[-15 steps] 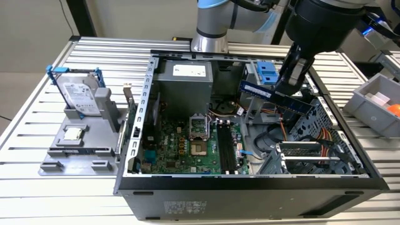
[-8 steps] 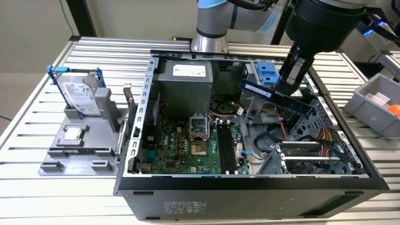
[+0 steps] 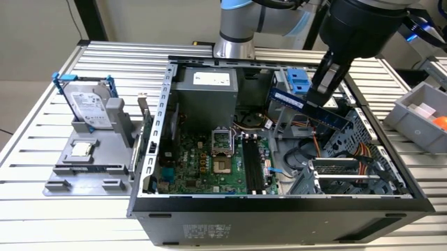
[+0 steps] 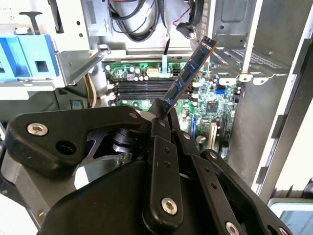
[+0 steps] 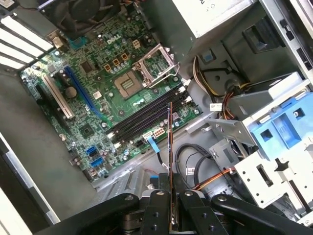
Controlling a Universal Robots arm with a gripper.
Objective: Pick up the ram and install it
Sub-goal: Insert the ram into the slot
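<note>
Holds the ram (image 3: 288,98) in the gripper (image 3: 323,97), clamped shut on the stick partway along. Hangs at upper right of the exterior frame, tilted, above the open case (image 3: 279,212) and clear of the motherboard (image 3: 202,162). Appears edge-on in the first wrist view, far end in front of the black slots (image 5: 146,115). Shows the hard drive (image 3: 91,104) upright at left on the tabletop (image 3: 28,162).

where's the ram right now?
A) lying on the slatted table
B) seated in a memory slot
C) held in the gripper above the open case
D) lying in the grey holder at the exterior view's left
C: in the exterior view the gripper is shut on the ram, held tilted above the open case, while the black memory slots on the motherboard sit empty.
</note>
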